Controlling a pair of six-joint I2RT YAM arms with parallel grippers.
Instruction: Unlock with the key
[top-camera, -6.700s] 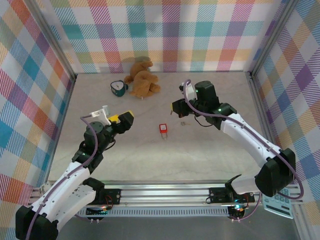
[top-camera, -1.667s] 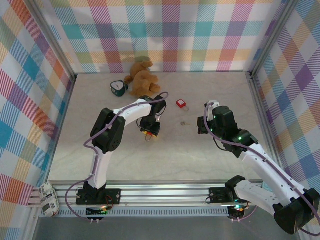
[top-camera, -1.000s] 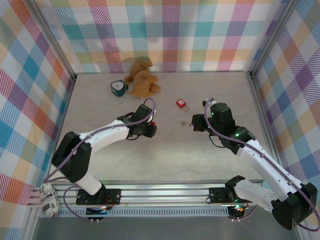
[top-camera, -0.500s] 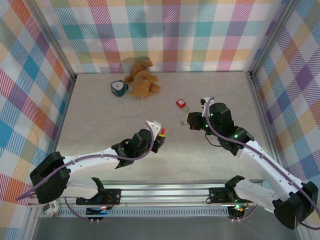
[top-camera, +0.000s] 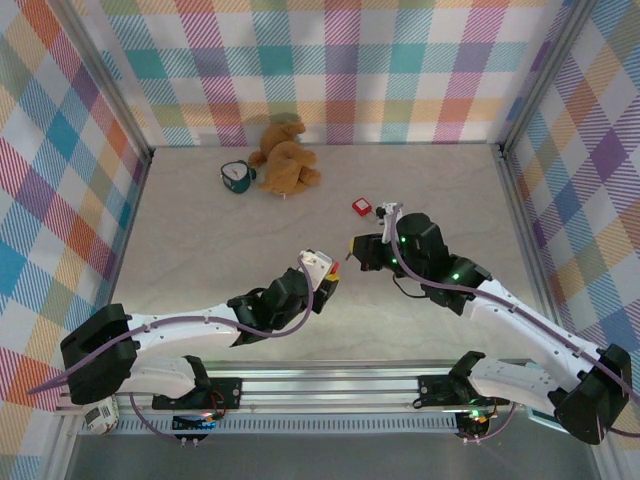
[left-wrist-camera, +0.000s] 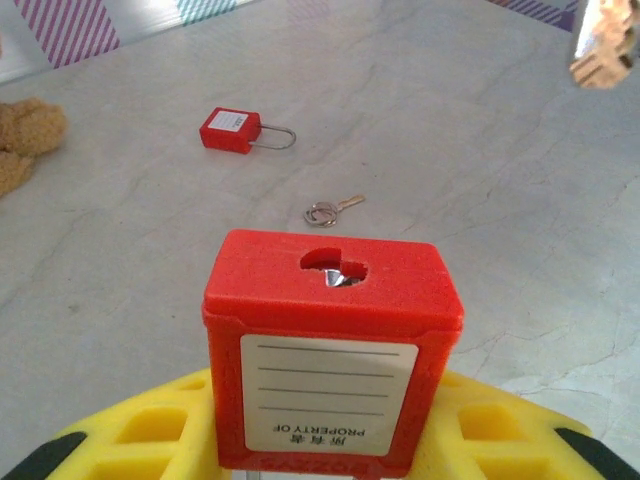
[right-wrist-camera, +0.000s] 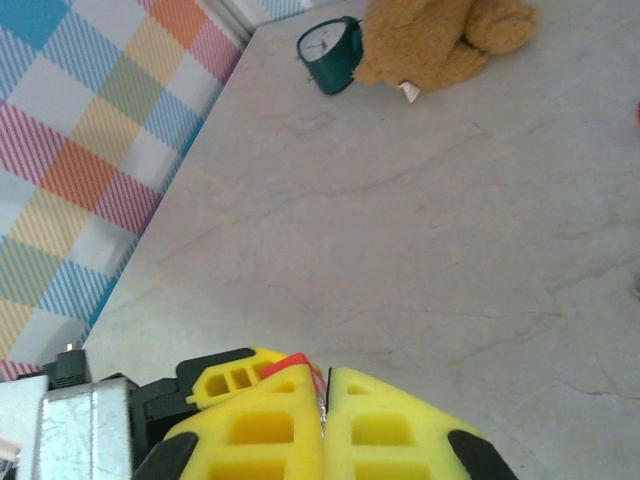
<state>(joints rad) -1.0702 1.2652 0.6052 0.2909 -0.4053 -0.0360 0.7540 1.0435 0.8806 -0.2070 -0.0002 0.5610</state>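
Although the closed right gripper (right-wrist-camera: 324, 400) now nears the red square padlock (left-wrist-camera: 330, 330) clamped in the left gripper (top-camera: 325, 283), a thin metal key (left-wrist-camera: 335, 207) lies uncollected.

Two red padlocks (left-wrist-camera: 333, 340) (left-wrist-camera: 232, 131), two keys (left-wrist-camera: 333, 209), one teddy bear (top-camera: 285, 155), one clock (top-camera: 236, 176).

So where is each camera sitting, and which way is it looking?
Top: above and behind, looking down at the pale table; both arms show.
Left wrist: facing the far wall; its yellow left hand holds a square red padlock.
Right wrist: facing the far left corner over its yellow right hand.
Shared: all see the fuzzy brown teddy bear.
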